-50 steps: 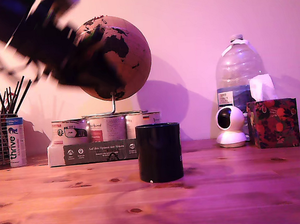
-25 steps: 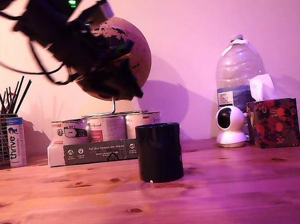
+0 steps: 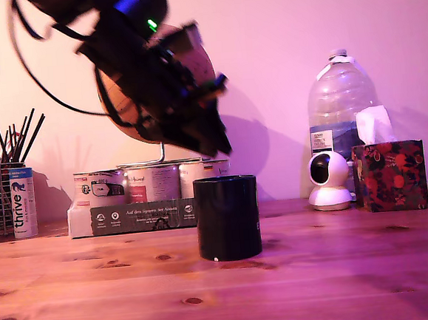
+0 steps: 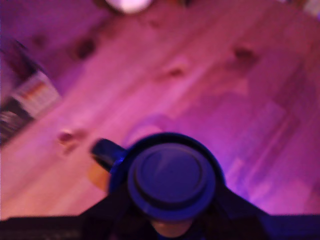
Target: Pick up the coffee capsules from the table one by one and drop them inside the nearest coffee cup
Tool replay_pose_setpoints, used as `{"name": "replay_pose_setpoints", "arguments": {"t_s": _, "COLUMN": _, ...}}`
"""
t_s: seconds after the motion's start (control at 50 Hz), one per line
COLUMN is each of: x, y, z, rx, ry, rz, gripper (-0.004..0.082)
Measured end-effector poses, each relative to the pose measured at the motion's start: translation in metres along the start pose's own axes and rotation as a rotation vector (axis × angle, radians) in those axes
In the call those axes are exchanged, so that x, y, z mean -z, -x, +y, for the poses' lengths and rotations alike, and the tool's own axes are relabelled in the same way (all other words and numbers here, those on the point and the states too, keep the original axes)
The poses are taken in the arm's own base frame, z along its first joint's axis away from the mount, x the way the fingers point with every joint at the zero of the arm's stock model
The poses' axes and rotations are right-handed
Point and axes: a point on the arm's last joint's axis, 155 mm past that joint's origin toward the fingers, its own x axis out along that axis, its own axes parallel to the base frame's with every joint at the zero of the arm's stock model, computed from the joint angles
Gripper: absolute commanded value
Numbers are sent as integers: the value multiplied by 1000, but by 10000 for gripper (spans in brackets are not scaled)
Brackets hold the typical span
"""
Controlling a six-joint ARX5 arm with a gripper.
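Note:
A glossy black coffee cup (image 3: 227, 218) stands on the wooden table (image 3: 320, 285), near the middle of the exterior view. My gripper (image 3: 214, 141) hangs tilted just above the cup's rim, slightly to the exterior view's left. In the blurred wrist view a dark round coffee capsule (image 4: 171, 180) sits between my gripper's (image 4: 170, 227) dark fingers. Directly beneath it is the coffee cup (image 4: 104, 151), with its rim and handle showing around the capsule. No other capsules show on the table (image 4: 200, 75).
Behind the cup stand a globe (image 3: 205, 64), three labelled tins (image 3: 153, 183) on a flat box (image 3: 133, 217), and a wire pencil holder (image 3: 0, 195). At the exterior view's right are a water bottle (image 3: 337, 106), a white camera (image 3: 327, 181) and a floral tissue box (image 3: 389, 176).
The arm has swung from the exterior view's upper left to the right and downward. The gripper now hangs just over the cup. The cup has not moved.

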Motion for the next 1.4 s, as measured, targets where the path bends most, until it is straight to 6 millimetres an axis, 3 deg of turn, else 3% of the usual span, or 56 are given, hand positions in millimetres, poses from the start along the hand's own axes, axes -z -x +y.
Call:
{"name": "replay_pose_setpoints", "arguments": {"t_s": 0.34, "x": 8, "y": -11, "z": -2, "rx": -2, "ry": 1, "rz": 41, "gripper": 233}}
{"name": "replay_pose_setpoints", "arguments": {"t_s": 0.86, "x": 14, "y": -11, "z": -3, "rx": 1, "ry": 5, "rz": 65, "gripper": 242}}
{"name": "replay_pose_setpoints", "arguments": {"t_s": 0.92, "x": 15, "y": -11, "z": -3, "rx": 2, "ry": 5, "rz": 68, "gripper": 325}}
{"name": "replay_pose_setpoints", "arguments": {"t_s": 1.0, "x": 16, "y": -11, "z": -3, "rx": 2, "ry": 6, "rz": 70, "gripper": 596}}
{"name": "replay_pose_setpoints", "arguments": {"t_s": 1.06, "x": 16, "y": -11, "z": -3, "rx": 0, "ry": 6, "rz": 70, "gripper": 722}}
{"name": "replay_pose_setpoints", "arguments": {"t_s": 1.4, "x": 16, "y": -11, "z": -1, "rx": -10, "ry": 6, "rz": 73, "gripper": 726}}
